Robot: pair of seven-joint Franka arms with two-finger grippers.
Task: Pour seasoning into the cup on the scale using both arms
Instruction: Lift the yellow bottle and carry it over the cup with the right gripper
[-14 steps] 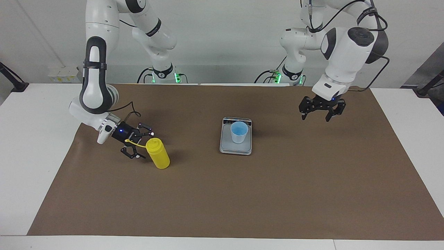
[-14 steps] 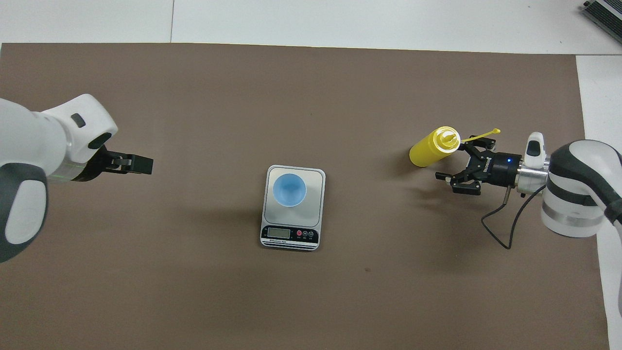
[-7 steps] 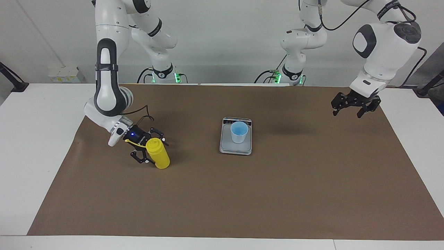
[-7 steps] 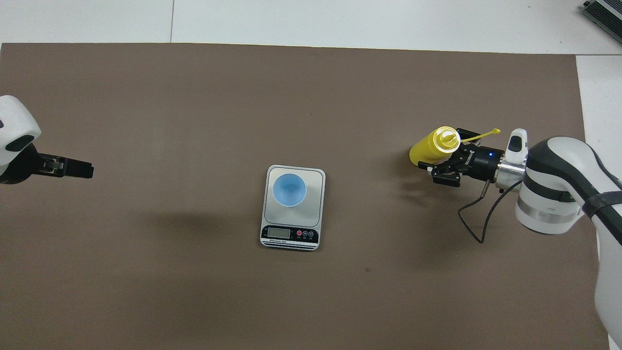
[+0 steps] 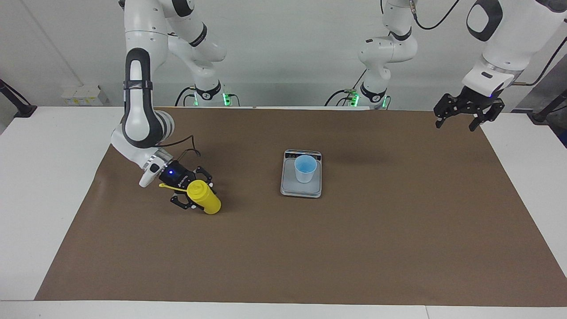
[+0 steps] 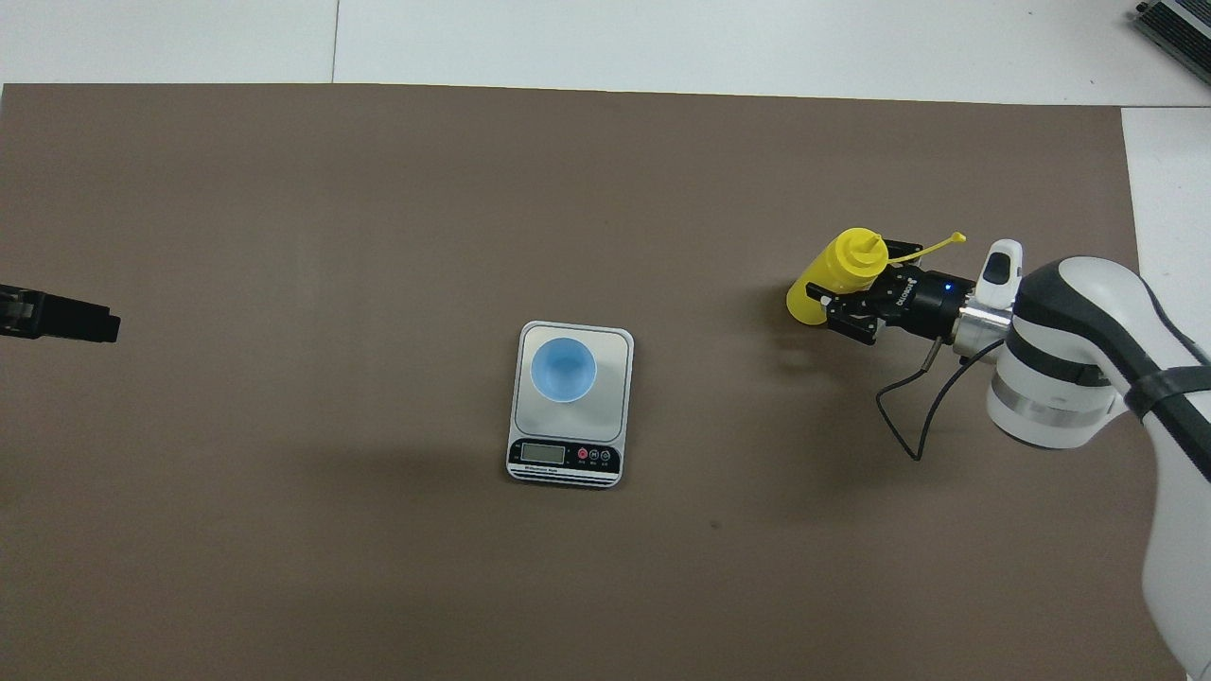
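I had the right hand point(image 5: 193, 198) clenching the tilted, squeezable yellow bottle point(image 5: 204, 200) mid-body, gently, while the left hand point(image 5: 468, 116) hung released.

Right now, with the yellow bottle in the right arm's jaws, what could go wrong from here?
1. The yellow bottle leans in the right gripper's jaws, which hold it around its middle. It may swing or slip on lifting.
2. Its loose cap strap sticks out and could snag.
3. The cup stands loose on the scale, so a low pass with the bottle could knock it over.
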